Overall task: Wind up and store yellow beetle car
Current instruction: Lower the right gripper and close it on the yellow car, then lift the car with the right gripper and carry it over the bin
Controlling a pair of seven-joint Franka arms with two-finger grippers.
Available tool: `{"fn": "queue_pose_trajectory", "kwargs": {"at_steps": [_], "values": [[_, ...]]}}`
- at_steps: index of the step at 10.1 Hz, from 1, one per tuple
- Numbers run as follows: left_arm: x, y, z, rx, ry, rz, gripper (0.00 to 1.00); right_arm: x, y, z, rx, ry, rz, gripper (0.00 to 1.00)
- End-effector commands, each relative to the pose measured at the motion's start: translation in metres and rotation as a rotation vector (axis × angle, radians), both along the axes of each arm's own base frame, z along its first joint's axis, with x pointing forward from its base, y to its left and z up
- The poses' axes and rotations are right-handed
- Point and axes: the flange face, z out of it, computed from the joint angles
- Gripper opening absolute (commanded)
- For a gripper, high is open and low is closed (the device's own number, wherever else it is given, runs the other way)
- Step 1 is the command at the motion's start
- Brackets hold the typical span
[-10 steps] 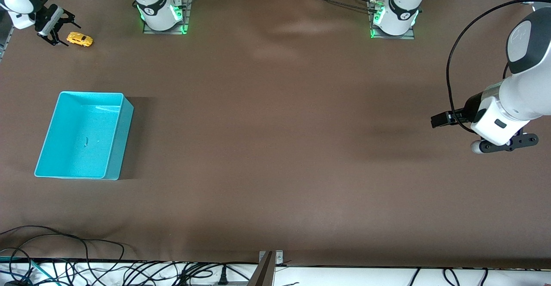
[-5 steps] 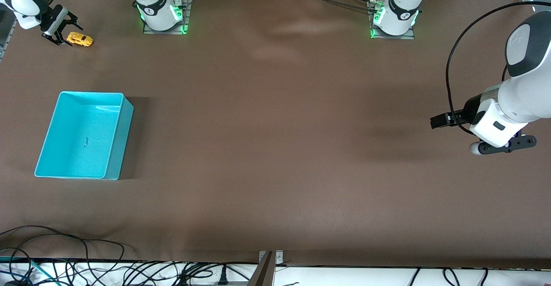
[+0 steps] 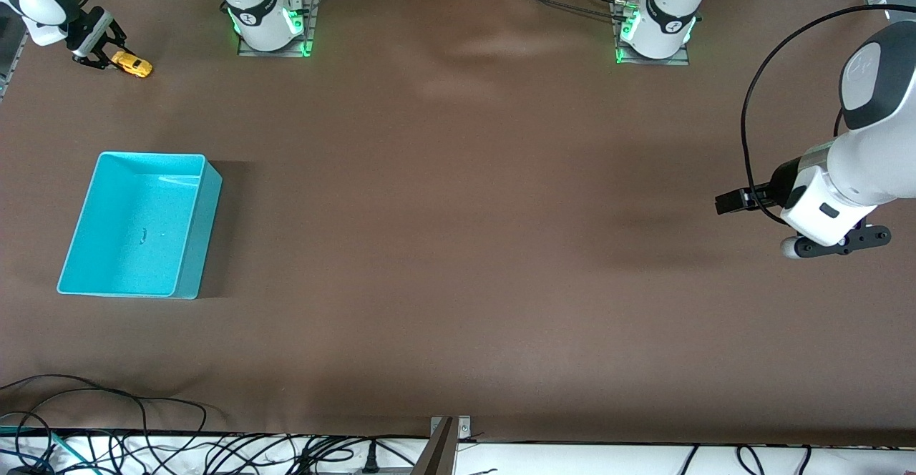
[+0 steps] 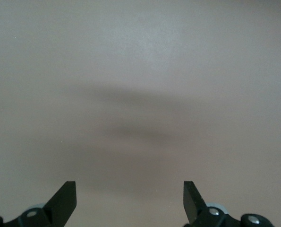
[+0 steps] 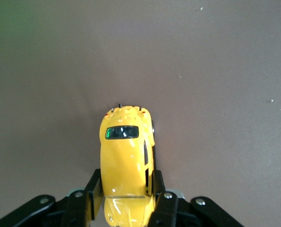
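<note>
Clamping the small rounded yellow beetle car [image 5: 126, 158] by its flanks, the right gripper [image 5: 126, 191] sits low at the table corner by the right arm's end, its two black fingers [image 5: 94, 187] pressed against either side of the toy's body. In the right wrist view the car's dark window and tiny reddish marks show past the fingertips, and its wheels appear to rest on the surface. From the front camera the car [image 3: 133, 64] pokes out from the right gripper [image 3: 96, 53], farther from that camera than the turquoise rectangular plastic bin [image 3: 197, 228], which stands well apart from it with nothing but a small dark speck on its floor.

Out toward the left arm's end, the left gripper [image 4: 130, 198] hangs over bare cloth, its fingers spread wide apart and holding nothing; that arm waits.

A brown matte cloth [image 3: 458, 246] covers the whole table, with soft ripples near the two arm bases [image 3: 268, 28], where green lights glow. Along the table edge nearest the front camera, a tangle of black cables [image 3: 143, 446] lies on a pale floor or ledge.
</note>
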Motion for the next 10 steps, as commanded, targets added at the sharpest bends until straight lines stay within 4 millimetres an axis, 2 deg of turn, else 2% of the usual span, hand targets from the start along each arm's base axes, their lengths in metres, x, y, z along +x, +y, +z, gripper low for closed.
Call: {"fn": "queue_pose_trajectory", "kwargs": {"at_steps": [1,3,4,5,8,10], "values": [[0.001,0.001,0.003,-0.010,-0.005,-0.007,1.00,0.005,0.001,-0.004,0.031,-0.002,0.037,0.00],[0.001,0.001,0.003,-0.010,-0.005,-0.007,1.00,0.071,0.003,0.018,0.052,-0.018,0.168,0.00],[0.001,0.001,0.003,-0.010,-0.005,-0.007,1.00,0.115,0.003,0.034,0.043,-0.033,0.243,0.00],[0.001,0.001,0.003,-0.010,-0.005,-0.009,1.00,0.139,-0.001,0.049,0.047,-0.039,0.279,0.00],[0.002,0.002,-0.003,-0.016,0.004,-0.007,1.00,0.191,-0.001,0.094,0.077,-0.038,0.351,0.00],[0.002,-0.002,-0.002,-0.019,0.003,-0.011,1.00,0.221,0.006,0.119,0.113,-0.022,0.406,0.00]]}}
